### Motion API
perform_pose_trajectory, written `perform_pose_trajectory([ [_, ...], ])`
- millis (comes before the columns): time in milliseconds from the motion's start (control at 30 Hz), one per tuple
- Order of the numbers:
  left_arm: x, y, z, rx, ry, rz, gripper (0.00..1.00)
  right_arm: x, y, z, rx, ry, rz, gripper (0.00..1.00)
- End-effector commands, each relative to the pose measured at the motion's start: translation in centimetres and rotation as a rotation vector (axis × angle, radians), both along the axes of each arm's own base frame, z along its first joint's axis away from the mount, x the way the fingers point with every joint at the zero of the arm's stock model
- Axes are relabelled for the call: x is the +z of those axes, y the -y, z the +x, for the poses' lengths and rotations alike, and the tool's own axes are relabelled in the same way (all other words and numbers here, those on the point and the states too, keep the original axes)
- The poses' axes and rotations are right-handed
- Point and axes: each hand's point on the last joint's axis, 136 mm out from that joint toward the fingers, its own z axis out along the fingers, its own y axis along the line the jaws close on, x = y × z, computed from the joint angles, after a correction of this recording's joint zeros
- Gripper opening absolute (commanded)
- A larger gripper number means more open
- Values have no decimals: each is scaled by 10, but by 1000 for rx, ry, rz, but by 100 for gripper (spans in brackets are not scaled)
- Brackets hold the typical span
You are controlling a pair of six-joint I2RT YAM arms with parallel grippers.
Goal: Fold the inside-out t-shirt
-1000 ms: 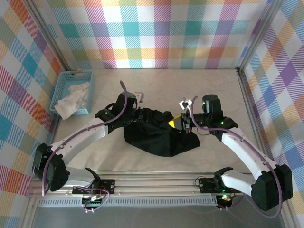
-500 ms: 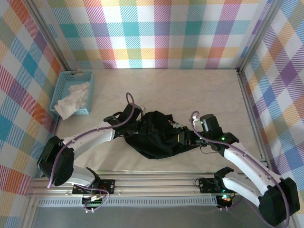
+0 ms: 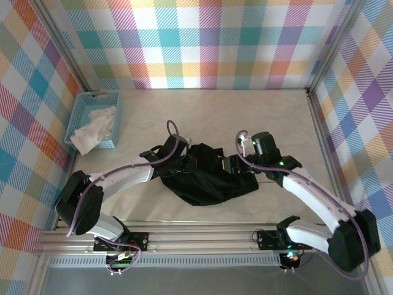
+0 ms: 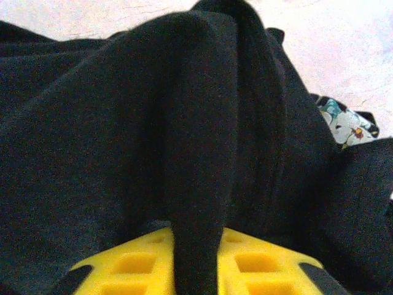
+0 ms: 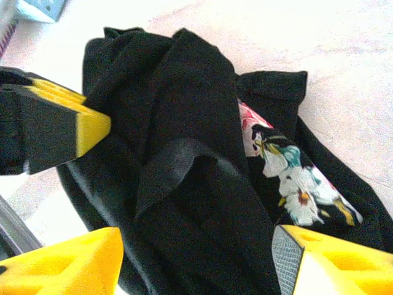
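Observation:
The black t-shirt [image 3: 209,181] lies crumpled in a heap at the middle of the table. My left gripper [image 3: 184,161] is at its left edge. In the left wrist view this gripper [image 4: 195,246] is shut on a raised fold of the t-shirt's black cloth [image 4: 184,123], pinched between the yellow fingers. My right gripper [image 3: 228,165] hovers over the heap's right part. Its jaws [image 5: 196,252] stand open, wide apart over black cloth [image 5: 184,203], holding nothing. A pale flowery print [image 5: 288,172] peeks out of the folds. The left gripper's yellow finger [image 5: 92,126] shows at the left of the right wrist view.
A light-blue basket [image 3: 83,117] holding a white cloth [image 3: 92,129] stands at the far left by the wall. Checked walls enclose the table on three sides. Bare tabletop [image 3: 245,117] lies behind the heap, and a metal rail [image 3: 196,236] runs along the near edge.
My right gripper has opened and let go of the cloth, now lying low over the heap. My left gripper has closed on a fold at the left side.

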Motion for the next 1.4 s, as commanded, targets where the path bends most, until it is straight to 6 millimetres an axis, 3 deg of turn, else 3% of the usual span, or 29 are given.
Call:
perform_pose_trajectory([
  [0, 0, -4, -1, 7, 27, 11, 15, -10, -15, 5, 80, -15, -5, 59],
  [167, -2, -11, -5, 9, 25, 29, 12, -8, -47, -1, 160, -103, 174, 47],
  [367, -4, -10, -5, 10, 25, 25, 12, -9, -57, -13, 161, -170, 266, 47],
  [733, -3, -9, -5, 8, 24, 18, 12, -33, -67, -8, 104, -246, 247, 44],
  [867, -2, -11, -6, 13, 28, 20, 12, -40, -58, -8, 62, -252, 192, 42],
  [1033, 1, -11, -6, 11, 35, 16, 12, -37, -43, -11, 13, -222, 147, 47],
  [1367, 1, -11, -6, 11, 36, 15, 12, -44, -65, -16, 53, -288, 233, 48],
])
